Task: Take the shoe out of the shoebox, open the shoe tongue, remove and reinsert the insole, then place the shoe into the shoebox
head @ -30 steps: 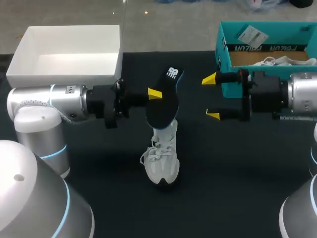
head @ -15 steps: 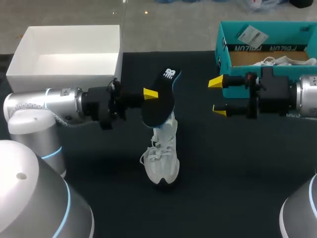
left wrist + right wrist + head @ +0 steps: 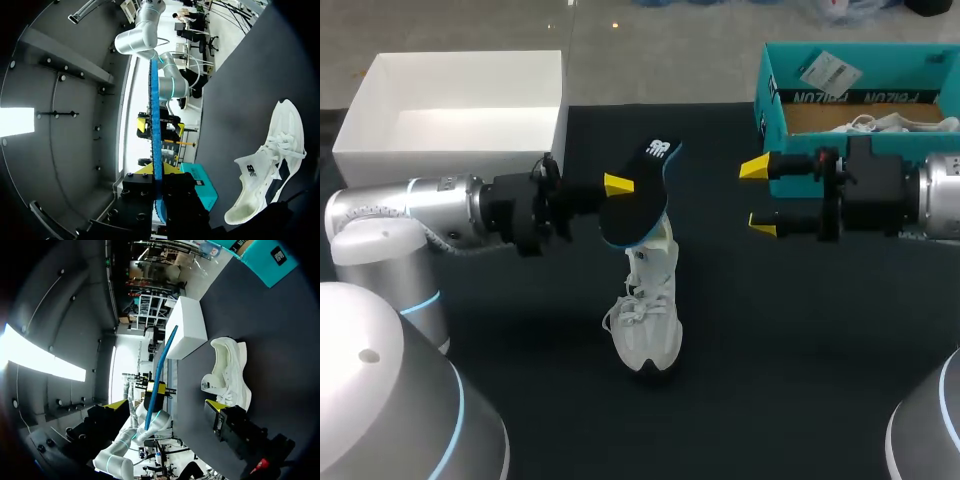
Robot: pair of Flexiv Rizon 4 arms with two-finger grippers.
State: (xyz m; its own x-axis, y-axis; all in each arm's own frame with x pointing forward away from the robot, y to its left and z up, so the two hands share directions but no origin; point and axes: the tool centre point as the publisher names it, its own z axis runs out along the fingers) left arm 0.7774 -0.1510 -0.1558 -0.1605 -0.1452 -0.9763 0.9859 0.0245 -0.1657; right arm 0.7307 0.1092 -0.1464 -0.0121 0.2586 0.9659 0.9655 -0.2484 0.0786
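Note:
A white shoe point(image 3: 645, 318) stands on the black table, toe toward the front edge; it also shows in the left wrist view point(image 3: 270, 160) and the right wrist view point(image 3: 227, 371). My left gripper point(image 3: 612, 190) is shut on a black insole point(image 3: 638, 195) with a blue edge, held tilted well above the shoe. The left wrist view shows the insole point(image 3: 155, 125) edge-on, pinched in my left gripper point(image 3: 156, 172). To the right of the insole my right gripper point(image 3: 756, 195) stands open and holds nothing. The insole point(image 3: 161, 367) rises ahead of the right gripper point(image 3: 167, 407).
A teal shoebox point(image 3: 775, 120) sits at the back right, behind my right gripper, with another white shoe point(image 3: 890, 124) inside. A white open box point(image 3: 450, 150) stands at the back left. The black table point(image 3: 770, 350) spreads out in front of the shoe.
My left gripper has carried the insole a little to the left, off the shoe's opening. My right gripper drew back slightly to the right, then kept still.

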